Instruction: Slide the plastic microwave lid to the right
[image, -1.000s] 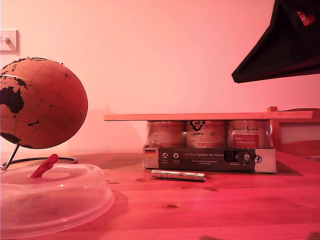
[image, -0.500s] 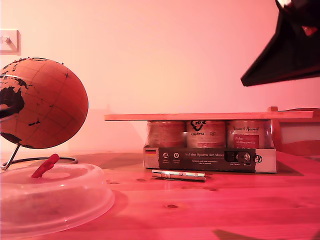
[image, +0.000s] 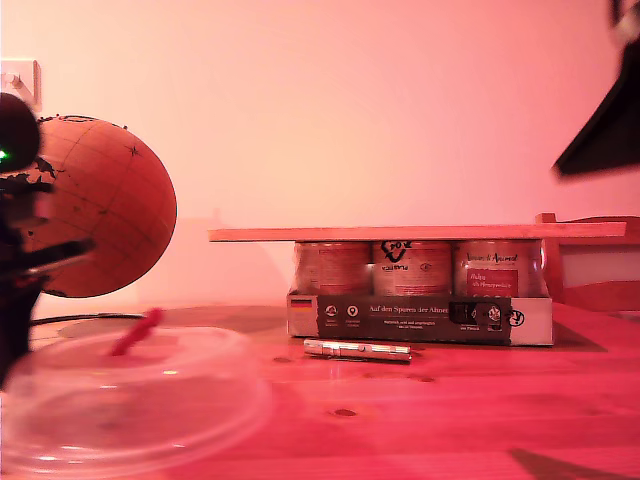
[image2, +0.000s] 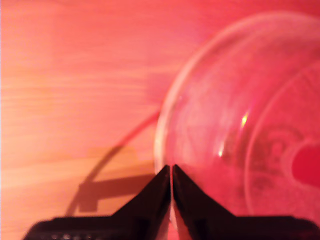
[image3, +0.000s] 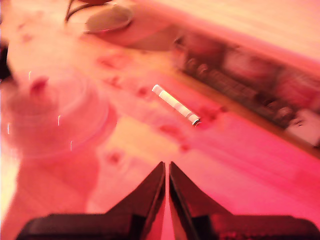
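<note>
The plastic microwave lid (image: 135, 405) is a clear, low dome with a slanted red tab (image: 137, 332), resting on the wooden table (image: 450, 420) at the exterior view's lower left. A dark arm (image: 18, 250) stands at that view's left edge behind the lid. The first wrist view shows my first gripper (image2: 171, 168) shut, its tips pressed against the rim of the lid (image2: 225, 120) from outside. My second gripper (image3: 166, 164) is shut on nothing, high above the table and away from the lid (image3: 55, 112). Its arm (image: 605, 130) shows at the exterior view's upper right.
A globe (image: 110, 210) on a wire stand sits behind the lid. A pack of cans (image: 420, 290) carries a wooden board (image: 415, 233) in the middle of the exterior view. A small metal pen (image: 357, 349) lies in front of it, and a wooden chair (image: 595, 265) stands at the right.
My first arm has come in at the exterior view's left, and the lid has shifted toward that view's right. The second arm has pulled further up and to the right.
</note>
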